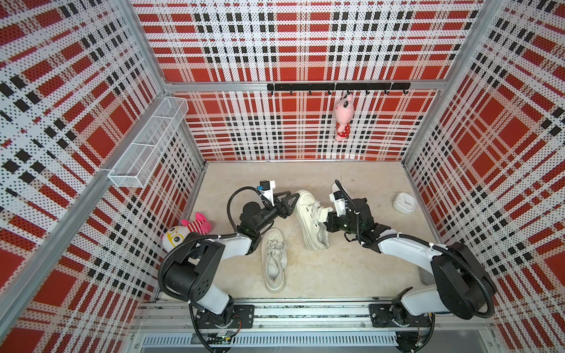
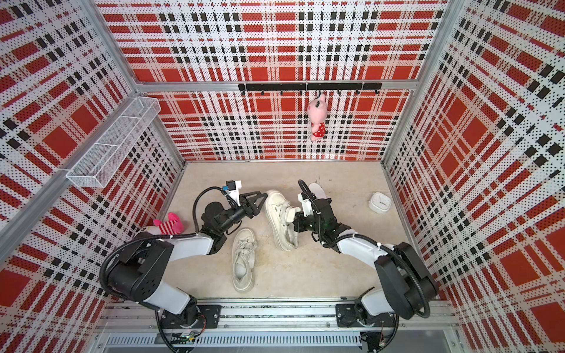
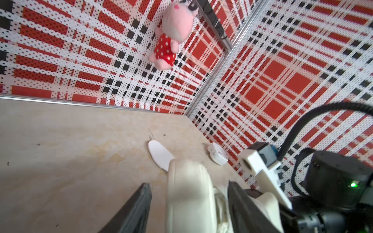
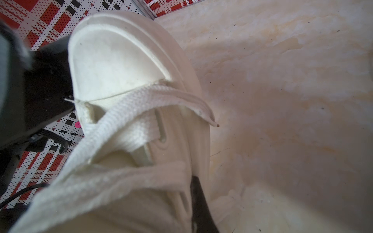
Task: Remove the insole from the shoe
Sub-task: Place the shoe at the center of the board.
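On the beige floor (image 1: 351, 269) of the plaid-walled booth, the left gripper (image 1: 294, 202) stands spread either side of the toe of the shoe (image 1: 312, 226), while the right gripper (image 1: 327, 215) is pinched tight on its tongue. A white insole (image 3: 159, 154) lies flat just beyond that toe, near a clock (image 1: 404, 202); a second shoe (image 1: 273, 259) sits nearer the arm bases

Perforated plaid walls (image 1: 299, 45) in red, white and black enclosed a beige, marbled floor (image 1: 336, 269). A white wire-mesh shelf (image 1: 146, 140) hung on the left wall, and a black hook rail (image 1: 305, 86) ran along the back wall.
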